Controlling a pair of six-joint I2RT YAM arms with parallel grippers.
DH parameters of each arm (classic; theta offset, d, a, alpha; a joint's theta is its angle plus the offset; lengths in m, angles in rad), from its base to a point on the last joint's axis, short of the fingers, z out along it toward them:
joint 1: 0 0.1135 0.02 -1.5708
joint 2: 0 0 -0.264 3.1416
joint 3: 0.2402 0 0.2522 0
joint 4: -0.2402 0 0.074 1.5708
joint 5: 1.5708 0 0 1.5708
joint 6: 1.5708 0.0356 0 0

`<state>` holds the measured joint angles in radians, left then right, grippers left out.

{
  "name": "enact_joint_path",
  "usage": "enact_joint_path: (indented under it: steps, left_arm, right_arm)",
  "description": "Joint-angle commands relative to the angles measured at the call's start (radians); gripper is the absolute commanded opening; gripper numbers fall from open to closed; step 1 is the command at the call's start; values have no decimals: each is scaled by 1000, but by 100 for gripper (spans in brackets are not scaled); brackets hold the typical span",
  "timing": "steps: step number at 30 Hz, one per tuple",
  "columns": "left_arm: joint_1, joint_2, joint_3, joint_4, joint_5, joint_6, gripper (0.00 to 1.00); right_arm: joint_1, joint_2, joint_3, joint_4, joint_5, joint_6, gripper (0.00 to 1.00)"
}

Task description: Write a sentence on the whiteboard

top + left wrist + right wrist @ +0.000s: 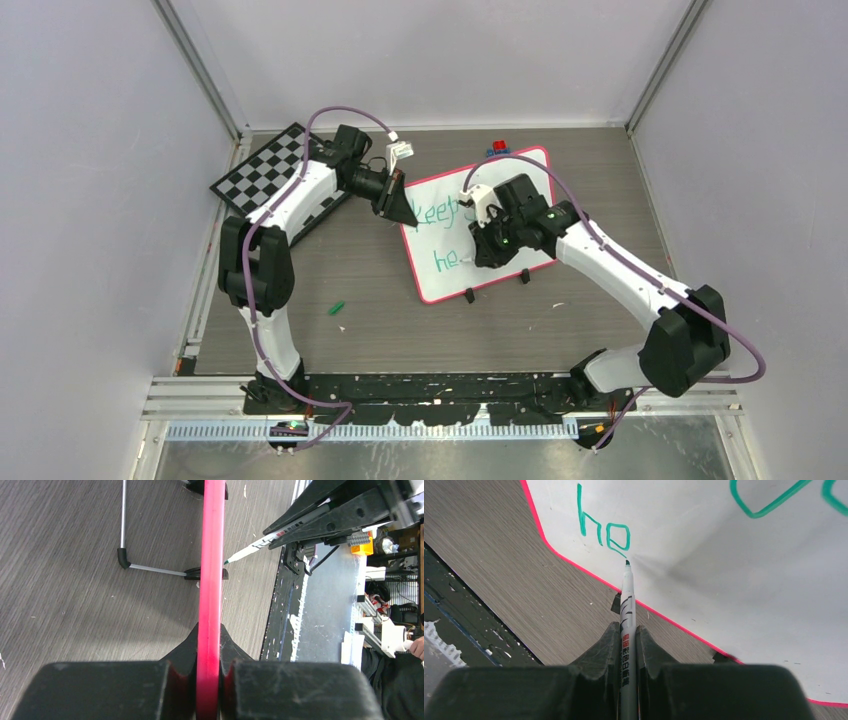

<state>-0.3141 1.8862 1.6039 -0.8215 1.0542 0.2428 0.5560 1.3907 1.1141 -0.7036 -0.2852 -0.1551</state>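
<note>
Black fingers of the right gripper (628,630), at the bottom centre of the right wrist view, are pressed together on a white-barrelled green marker (626,597) that runs straight out between them.

1. Large glossy white whiteboard (522,166): lies centre-right in the overhead view on the grey wood-grain table (350,260). Its two small black feet (470,295) sit along the board's lower edge.
2. Black left gripper (210,630): pinched on the board's thin red-pink rim (210,555), which appears edge-on up the middle of the left wrist view. Hold this clamp firm; it probably braces the board against pen pressure.
3. Green handwritten sentence (604,530): overhead, the upper line is partly hidden by the black right gripper. The lower line reads "he", at the upper left of the right wrist view.
4. Dark marker tip (626,562): at the tail of the "e". Contact with the board cannot be confirmed.

Recommended: start the next letter just right of the "e". Apply light, even pressure, match the existing letter height, and stay clear of the rim below.
</note>
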Motion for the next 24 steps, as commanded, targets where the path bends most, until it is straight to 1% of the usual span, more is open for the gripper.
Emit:
enact_joint_path:
  steps: [1,15,24]
  left_arm:
    - [3,-52,-11,5,-46,21,0]
    - [3,-60,-15,6,-49,21,0]
    - [3,-59,-24,8,-51,23,0]
  right_arm:
    - [-4,-58,54,9,14,5,0]
    - [-12,6,74,62,60,28,0]
    - [-6,30,70,79,24,46,0]
